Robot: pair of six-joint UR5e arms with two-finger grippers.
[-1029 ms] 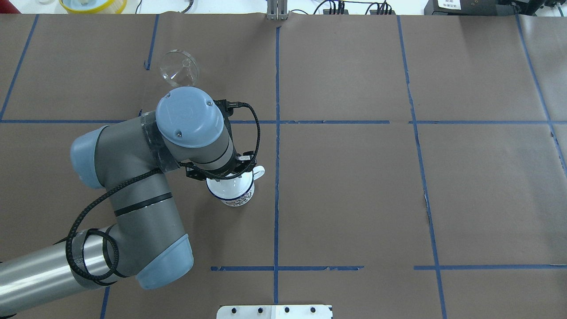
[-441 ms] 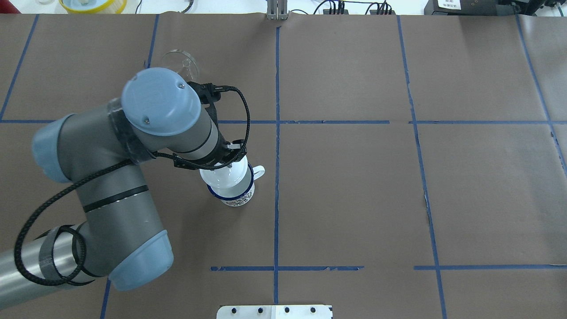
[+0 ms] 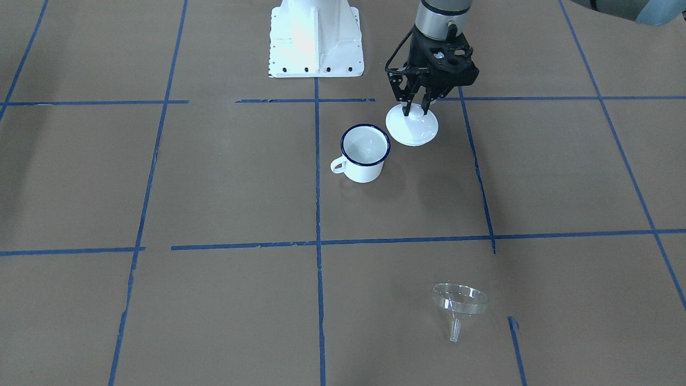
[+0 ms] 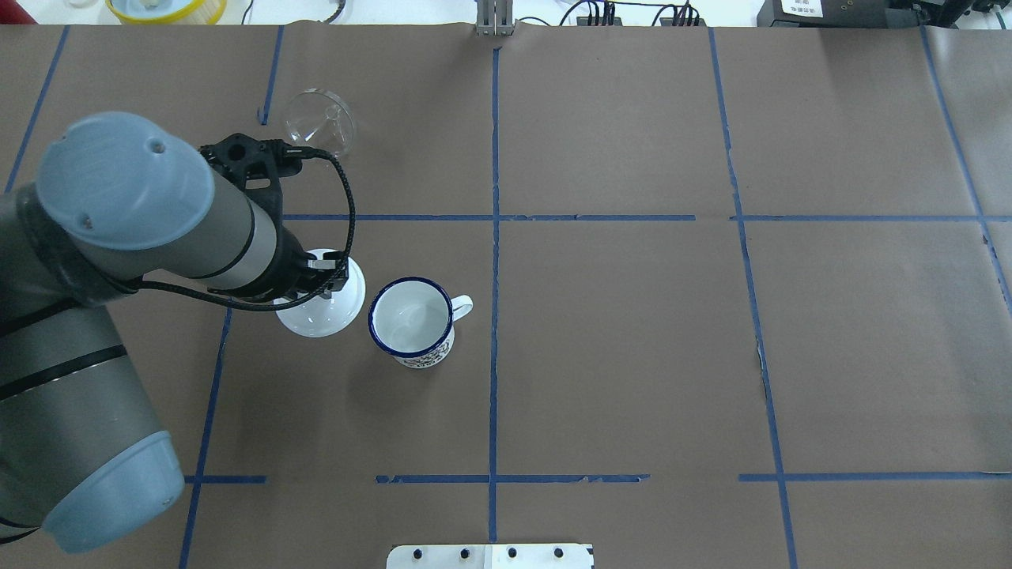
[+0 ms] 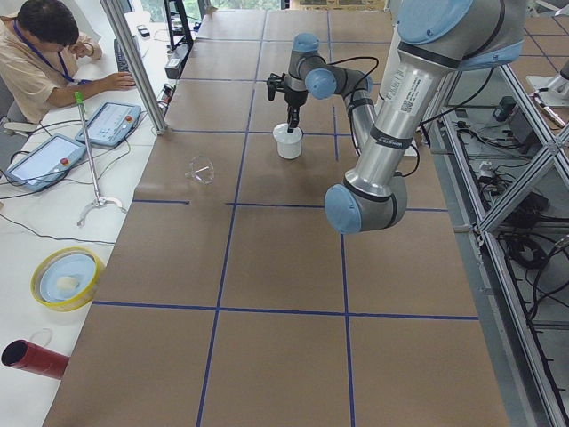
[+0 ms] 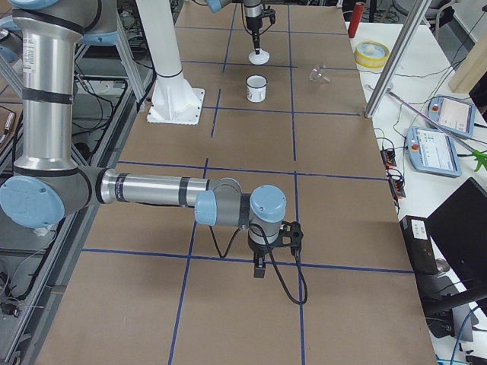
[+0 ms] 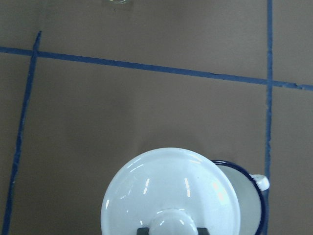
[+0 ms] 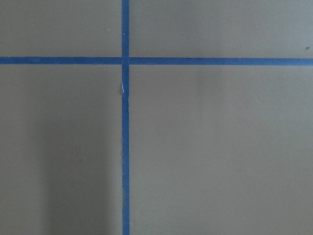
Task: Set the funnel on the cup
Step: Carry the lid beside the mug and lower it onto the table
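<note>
Left tool, clamped on the knob of the round white lid, has carried it off the white blue-rimmed enamel mug to just beside, leaving the mug open for the clear funnel lying well apart on the desk.

glossy white enamel cup and lid, clear plastic funnel, matt brown paper table cover.

Robotics lab, tape-gridded table, teach pendants
</note>
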